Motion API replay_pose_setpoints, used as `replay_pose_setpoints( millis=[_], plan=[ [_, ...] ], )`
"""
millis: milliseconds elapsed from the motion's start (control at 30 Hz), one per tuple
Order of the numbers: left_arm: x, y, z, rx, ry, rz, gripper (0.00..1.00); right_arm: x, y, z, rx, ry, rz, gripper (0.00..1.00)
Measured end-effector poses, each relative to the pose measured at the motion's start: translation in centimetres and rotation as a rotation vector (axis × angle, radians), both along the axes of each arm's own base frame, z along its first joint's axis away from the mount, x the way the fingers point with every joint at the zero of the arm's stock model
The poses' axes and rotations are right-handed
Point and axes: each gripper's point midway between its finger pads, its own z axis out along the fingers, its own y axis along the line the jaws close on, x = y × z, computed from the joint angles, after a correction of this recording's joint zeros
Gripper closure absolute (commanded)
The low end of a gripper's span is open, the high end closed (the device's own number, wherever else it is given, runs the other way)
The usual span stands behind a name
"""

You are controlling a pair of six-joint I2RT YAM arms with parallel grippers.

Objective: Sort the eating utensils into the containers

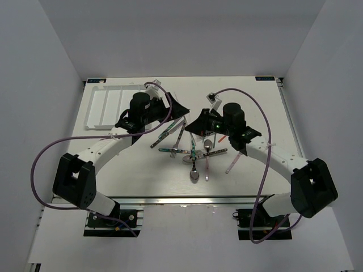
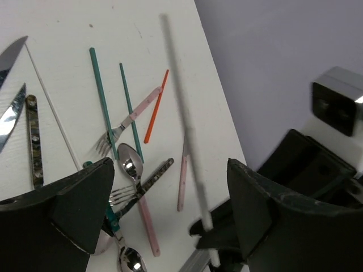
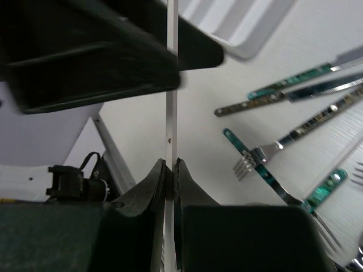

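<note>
**Overhead and wrist views, utensil sorting.** The white table carries all items. The white cutlery tray lies at the far left of the table, its long compartments side by side. The two arms bend inward from the near edge and meet near the table's centre, just right of the tray.

The left end effector is spread wide, with its two dark fingers well apart. The right end effector has its fingers pressed together, pinching a white chopstick that rises upright from the grip. In the left wrist view this chopstick passes, blurred, through the gap between the left fingers; whether it touches them cannot be told.

The remaining eating utensils lie in a loose, overlapping cluster on the table, between the arms and outside the tray. The cluster includes:
- two teal chopsticks lying near each other;
- an orange chopstick just beside them;
- a pink-handled fork crossing one teal chopstick;
- a spoon;
- a teal-handled fork;
- patterned-handled knives.
</note>
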Motion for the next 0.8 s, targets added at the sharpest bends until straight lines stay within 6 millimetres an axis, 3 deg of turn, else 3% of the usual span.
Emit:
replay_pose_setpoints(
  millis=[100, 133, 200, 233, 267, 333, 367, 467, 567, 667, 800],
  plan=[
    [0.3, -0.2, -0.3, -0.013, 0.015, 0.006, 0.26, -0.9, 1.0, 2.2, 0.068, -0.053, 0.063, 1.0],
    [0.4, -0.2, -0.2, -0.019, 0.013, 0.008, 0.46, -1.1, 1.3, 2.6, 0.082, -0.059, 0.077, 1.0],
    [0.4, -0.6, 0.1, -0.043, 0.016, -0.003, 0.66, -1.5, 1.8, 2.6, 0.09, -0.054, 0.094, 1.0],
    [0.4, -0.7, 0.6, -0.062, 0.007, -0.003, 0.9, -1.7, 2.1, 2.3, 0.089, -0.043, 0.105, 1.0],
    [0.4, -1.0, 1.0, -0.08, -0.001, -0.008, 1.0, -1.8, 2.4, 2.0, 0.088, -0.034, 0.116, 0.98],
    [0.1, -1.3, 1.6, -0.1, -0.008, -0.024, 1.0, -2.0, 3.1, 1.5, 0.086, -0.029, 0.132, 0.7],
    [0.1, -1.3, 1.5, -0.095, -0.006, -0.023, 1.0, -2.0, 3.3, 1.5, 0.091, -0.021, 0.128, 0.43],
    [1.2, -0.4, 1.1, -0.016, -0.019, 0.025, 1.0, -1.4, 3.2, 1.2, 0.085, 0.006, 0.083, 0.17],
    [4.9, 1.8, 2.0, 0.17, -0.068, 0.164, 1.0, -0.5, 2.1, 0.1, 0.032, 0.046, -0.015, 0.11],
    [10.9, 5.7, 3.2, 0.4, -0.129, 0.367, 1.0, 0.7, -0.1, -0.9, -0.03, 0.072, -0.136, 0.11],
    [18.5, 12.5, 1.4, 0.673, -0.11, 0.564, 1.0, 1.3, -3.3, -0.4, -0.076, 0.053, -0.248, 0.11]
  ],
)
